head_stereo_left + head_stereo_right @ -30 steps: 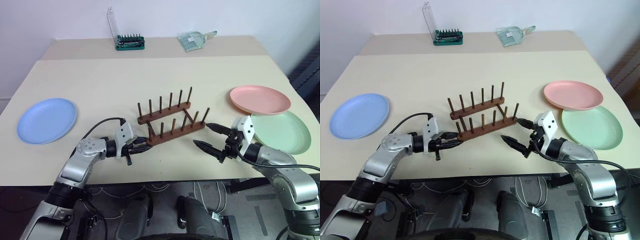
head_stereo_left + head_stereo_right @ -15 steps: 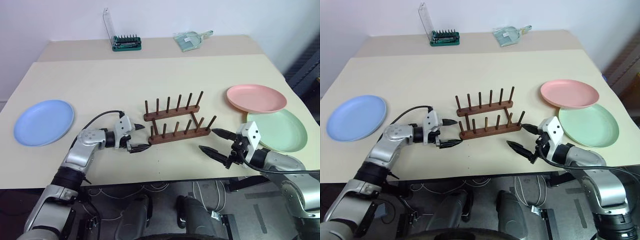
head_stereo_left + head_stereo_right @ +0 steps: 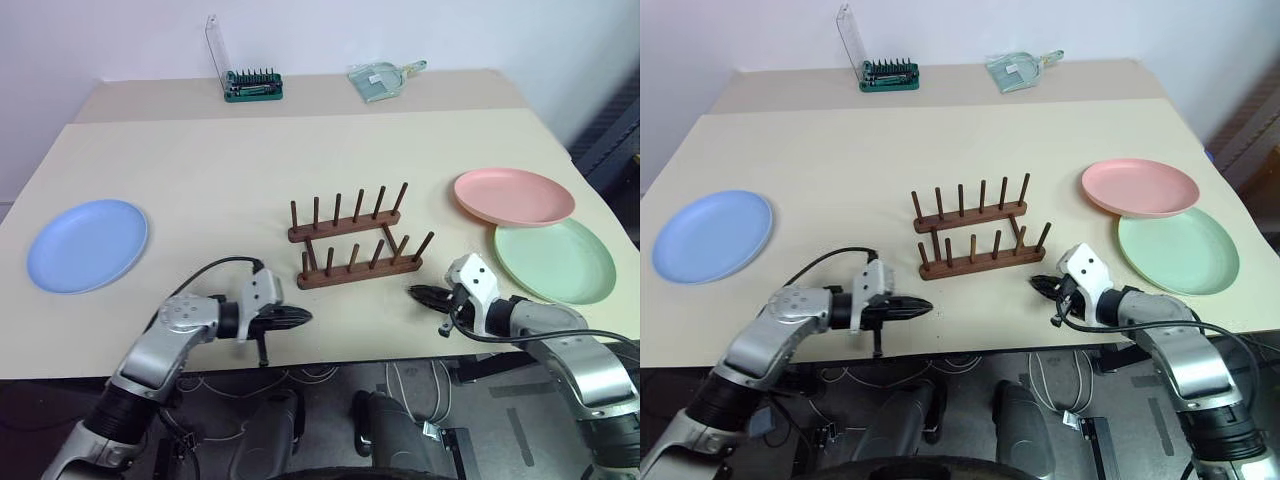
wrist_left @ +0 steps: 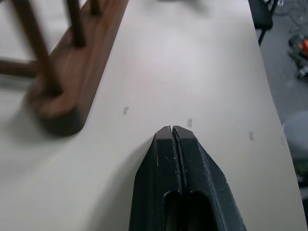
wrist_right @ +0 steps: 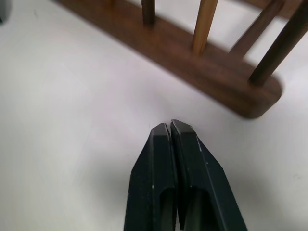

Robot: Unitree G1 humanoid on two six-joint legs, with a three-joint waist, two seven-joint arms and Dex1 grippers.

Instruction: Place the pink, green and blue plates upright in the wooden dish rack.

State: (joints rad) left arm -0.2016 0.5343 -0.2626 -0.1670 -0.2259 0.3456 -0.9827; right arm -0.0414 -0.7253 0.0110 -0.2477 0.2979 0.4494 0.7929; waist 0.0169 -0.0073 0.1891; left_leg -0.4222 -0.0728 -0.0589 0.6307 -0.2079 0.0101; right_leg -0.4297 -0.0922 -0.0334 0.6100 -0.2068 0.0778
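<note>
The wooden dish rack (image 3: 355,245) stands bare at the table's middle. On the right, the pink plate (image 3: 514,196) lies flat with its near rim over the far rim of the green plate (image 3: 553,260). Far to the left, the blue plate (image 3: 88,244) lies flat. My left gripper (image 3: 305,318) is shut and holds nothing, low over the table just in front of the rack's left end (image 4: 72,91). My right gripper (image 3: 415,293) is also shut and holds nothing, pointing at the rack's right end (image 5: 202,72) from a short way off.
A green bit holder with a clear raised lid (image 3: 255,85) and a clear dustpan-like thing (image 3: 385,78) sit at the back. The table's front edge (image 3: 350,352) runs close under both grippers. Bare tabletop lies between the rack and the blue plate.
Both grippers have gone from open to shut with nothing in them. The left one drew back from the rack toward the front edge. The right one sank closer to the table.
</note>
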